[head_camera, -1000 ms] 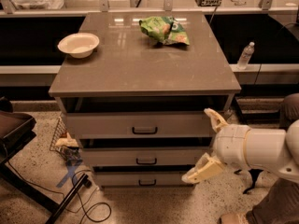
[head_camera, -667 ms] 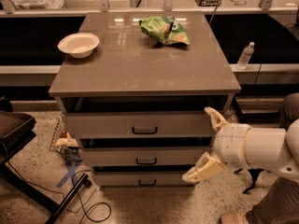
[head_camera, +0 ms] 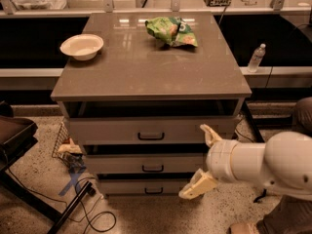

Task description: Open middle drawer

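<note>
The gripper (head_camera: pixel 202 161) hangs at the right front of the cabinet (head_camera: pixel 146 74), jaws spread wide, holding nothing. The middle drawer (head_camera: pixel 117 164) lies just left of the jaws, with its black handle (head_camera: pixel 152 168) level with the gap between them.

Arm (head_camera: pixel 273 165) is showing as a thick, smooth white shell, rounded like a capsule, filling the lower right of the frame; wrist collar (head_camera: pixel 220 159) is reading as a shorter white ring, a thin seam marking it off; gripper (head_camera: pixel 204 160) is sitting just left of it, lower right of centre; two cream wedge-shaped fingers (head_camera: pixel 197 185) are tapering to blunt tips, standing wide apart.
</note>
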Tool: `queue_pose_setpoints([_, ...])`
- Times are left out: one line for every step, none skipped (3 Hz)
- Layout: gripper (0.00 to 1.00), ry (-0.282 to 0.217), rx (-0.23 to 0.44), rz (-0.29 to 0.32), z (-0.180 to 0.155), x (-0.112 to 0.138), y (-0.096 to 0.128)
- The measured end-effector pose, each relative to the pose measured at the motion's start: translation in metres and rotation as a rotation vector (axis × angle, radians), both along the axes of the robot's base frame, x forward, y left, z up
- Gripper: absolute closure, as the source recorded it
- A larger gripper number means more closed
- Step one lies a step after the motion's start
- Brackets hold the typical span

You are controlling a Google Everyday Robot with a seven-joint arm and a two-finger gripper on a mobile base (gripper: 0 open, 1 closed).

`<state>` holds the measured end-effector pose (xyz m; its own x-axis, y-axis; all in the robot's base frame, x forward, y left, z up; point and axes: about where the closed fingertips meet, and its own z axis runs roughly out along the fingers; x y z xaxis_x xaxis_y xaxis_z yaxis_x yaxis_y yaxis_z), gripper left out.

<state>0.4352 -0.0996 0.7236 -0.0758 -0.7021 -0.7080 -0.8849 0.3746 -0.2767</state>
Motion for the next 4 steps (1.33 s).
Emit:
queue_pose_setpoints([0.00, 0.036, 0.002, -0.041, -0.064, -0.006, 0.013])
queue_pose_setpoints([0.00, -0.040, 0.008, -0.039, -0.125, 0.001, 0.014])
queue_pose_setpoints([0.00, -0.096, 0.033, -0.027, -0.169, 0.013, 0.007])
queue_pose_setpoints([0.00, -0.070, 0.063, 0.003, -0.214, 0.019, 0.009])
